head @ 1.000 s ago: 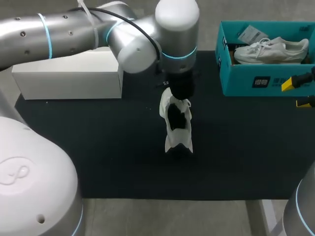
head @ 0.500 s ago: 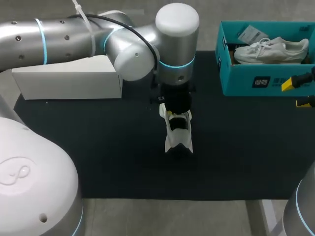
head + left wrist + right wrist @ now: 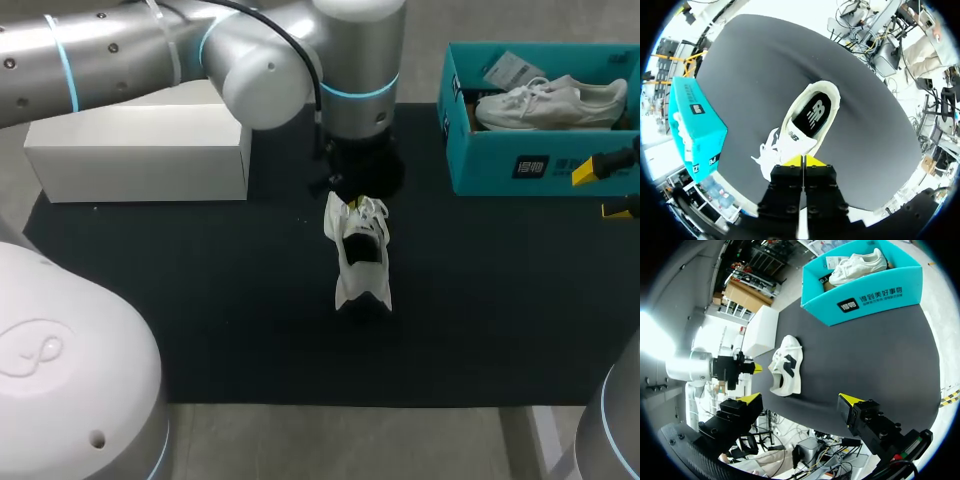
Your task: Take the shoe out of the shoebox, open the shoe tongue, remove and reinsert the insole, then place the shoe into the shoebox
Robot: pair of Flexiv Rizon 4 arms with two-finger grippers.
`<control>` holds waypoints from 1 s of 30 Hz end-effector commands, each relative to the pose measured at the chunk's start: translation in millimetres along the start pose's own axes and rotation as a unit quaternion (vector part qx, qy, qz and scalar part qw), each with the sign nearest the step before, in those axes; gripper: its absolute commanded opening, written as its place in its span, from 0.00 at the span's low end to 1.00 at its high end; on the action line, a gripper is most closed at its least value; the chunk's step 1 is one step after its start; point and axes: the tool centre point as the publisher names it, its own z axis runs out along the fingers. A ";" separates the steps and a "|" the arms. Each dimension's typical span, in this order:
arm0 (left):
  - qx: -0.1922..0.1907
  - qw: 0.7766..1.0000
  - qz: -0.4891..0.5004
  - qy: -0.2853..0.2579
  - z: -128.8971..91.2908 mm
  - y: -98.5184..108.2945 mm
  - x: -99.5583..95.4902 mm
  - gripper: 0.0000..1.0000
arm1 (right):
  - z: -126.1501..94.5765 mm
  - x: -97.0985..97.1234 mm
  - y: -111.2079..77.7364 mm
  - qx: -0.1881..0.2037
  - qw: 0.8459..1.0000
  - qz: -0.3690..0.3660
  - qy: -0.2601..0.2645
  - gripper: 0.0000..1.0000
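The shoe [image 3: 360, 265] is out on the black mat [image 3: 220, 300], standing on its sole. Its long line runs straight away from the robot. The heel is the end closest to the robot and the toe is the far end. Just past the heel is the open mouth of the shoe, with the dark insole [image 3: 812, 116] lying flat inside. Past the mouth comes the tongue [image 3: 796, 144], then the loose white laces [image 3: 765, 152].

The left gripper [image 3: 802, 161] hangs over the lace end of the shoe, a little above it. Its two yellow tips are pressed together, and nothing shows between them. So the tongue lies just on the heel side of the tips, a bit lower down. To open the tongue, this gripper probably has to part its fingers, go down, pinch the tongue's edge and pull it toward the toe.

The right gripper [image 3: 800, 400] is well off to the right of the shoe. Its fingers are wide apart and hold nothing. The left arm is much the nearer one to the shoe.

Farther off, past the shoe's toe and to its right, sits the blue-green shoebox [image 3: 520, 160] with a second shoe [image 3: 550, 102] in it. A white box [image 3: 140, 150] sits off to the shoe's left.
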 end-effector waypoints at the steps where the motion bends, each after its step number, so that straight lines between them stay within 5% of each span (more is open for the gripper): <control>1: -0.001 1.000 0.002 -0.005 1.1 -0.6 4.8 0.00 | 0.1 0.2 -0.7 0.000 1.000 0.000 -0.001 1.00; 17: -0.001 1.000 0.002 -0.005 1.1 -0.6 4.8 0.00 | 0.1 0.2 -0.7 0.000 1.000 0.000 -0.001 1.00; 19: 0.001 0.997 -0.083 0.002 -5.2 3.6 5.6 0.00 | 0.1 0.2 -0.7 0.000 1.000 0.000 -0.001 1.00; 21: -0.010 0.976 -0.216 0.038 -10.1 6.5 3.8 0.00 | 0.1 0.2 -0.7 0.000 1.000 0.000 -0.001 1.00; 23: 0.031 0.914 -0.396 0.086 -15.3 15.2 11.6 0.00 | 0.1 0.2 -0.7 0.000 1.000 0.000 -0.001 1.00; 25: 0.022 0.848 -0.519 0.103 -20.0 8.7 25.2 0.00 | 0.1 0.2 -0.7 0.000 1.000 0.000 -0.001 1.00; 30: 0.022 0.848 -0.519 0.103 -20.0 8.7 25.2 0.00 | 0.1 0.2 -0.7 0.000 1.000 0.000 -0.001 1.00</control>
